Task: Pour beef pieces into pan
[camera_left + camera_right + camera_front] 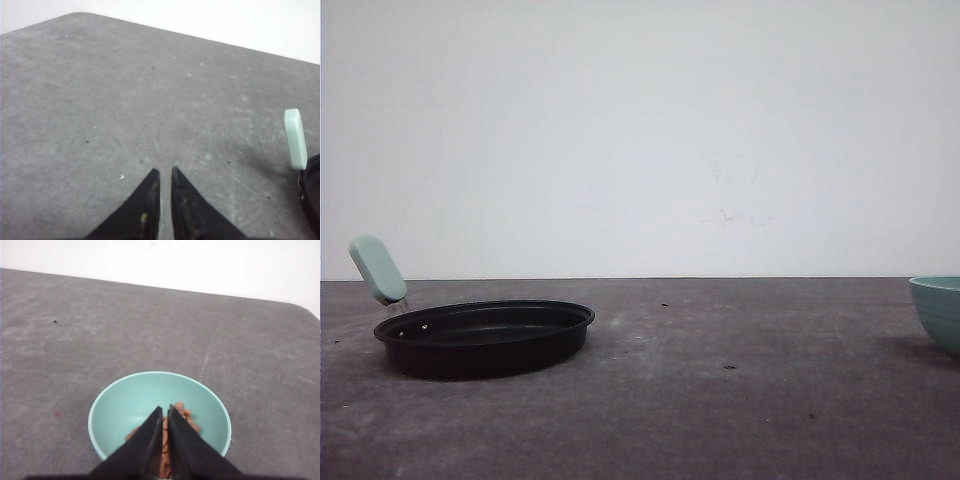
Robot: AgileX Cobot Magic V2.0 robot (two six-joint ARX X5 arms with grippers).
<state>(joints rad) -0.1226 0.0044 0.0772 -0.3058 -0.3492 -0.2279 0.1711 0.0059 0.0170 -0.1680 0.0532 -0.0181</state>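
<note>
The black pan (485, 338) sits on the table at the left, its mint-green handle (377, 270) sticking up at its far-left side. In the left wrist view the handle (296, 139) and a sliver of the pan's rim (313, 195) show off to one side of my left gripper (165, 171), which hangs shut and empty over bare table. The beef pieces (187, 420) lie heaped in the bottom of a teal bowl (125, 400). My right gripper (165, 408) hangs shut above that bowl, holding nothing; its fingers hide part of the heap.
The teal bowl (938, 310) stands at the far right edge of the front view, well apart from the pan. Bare grey table (740, 360) stretches between them. A white wall rises behind the table's far edge.
</note>
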